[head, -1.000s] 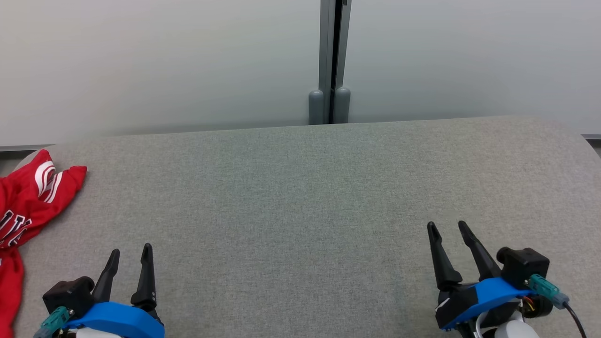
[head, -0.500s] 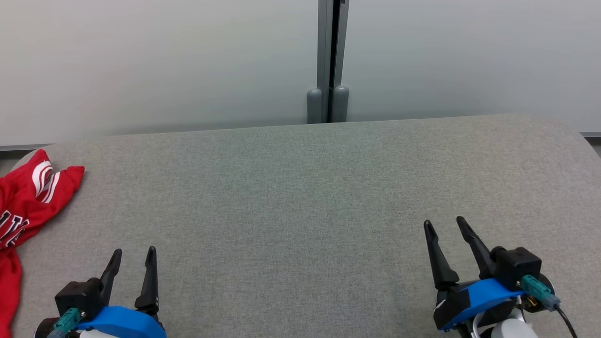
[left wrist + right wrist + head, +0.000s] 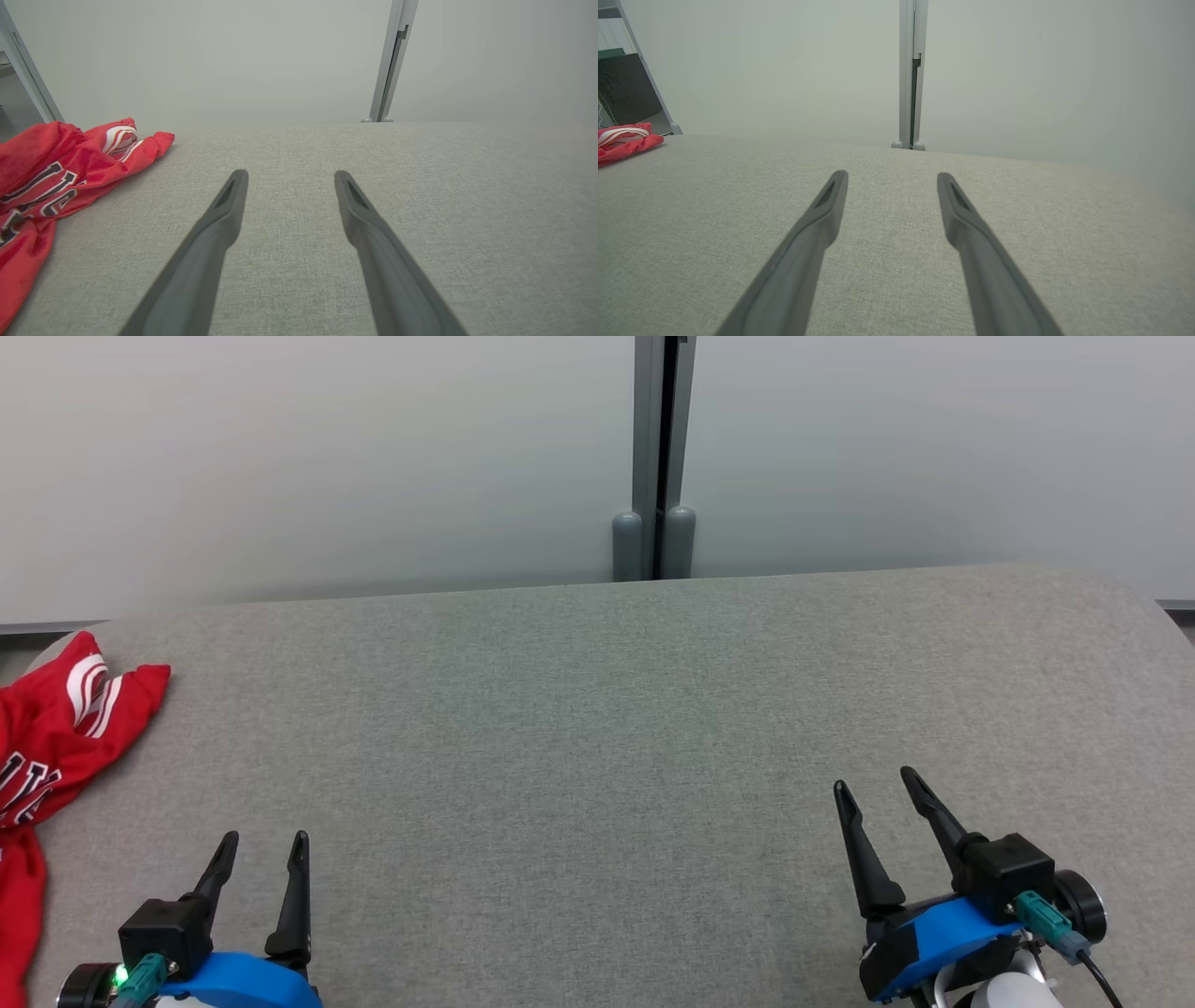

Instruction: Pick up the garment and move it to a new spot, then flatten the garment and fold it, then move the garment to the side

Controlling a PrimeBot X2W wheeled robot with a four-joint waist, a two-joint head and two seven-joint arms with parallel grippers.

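Beneath both claws, grey table (image 3: 597,709): a broad cloth-covered top, bare ahead of us; we judge this open stretch the likely new spot for the cloth.
Red garment (image 3: 56,728): crumpled at the table's left end, out to the outer side of the left claw and a little ahead of its tips; well apart from the right claw. We cannot tell whether part of it hangs over the edge.
Left claw (image 3: 264,840): spread, holding nothing, above the table; being nearer, it looks to us the natural one to make the pick.
Right claw (image 3: 877,781): spread as well, empty, far across the table from the cloth.
Step in hand: the reach for the garment, as we judge; nothing is picked up yet.
Doing it well: we swing the left claw outward, tip it down, and pinch a raised fold near the striped sleeve, so the fingers (image 3: 224,219) bite cloth and not tabletop.
Risk: gripping one loose layer may drag the heap off the end.
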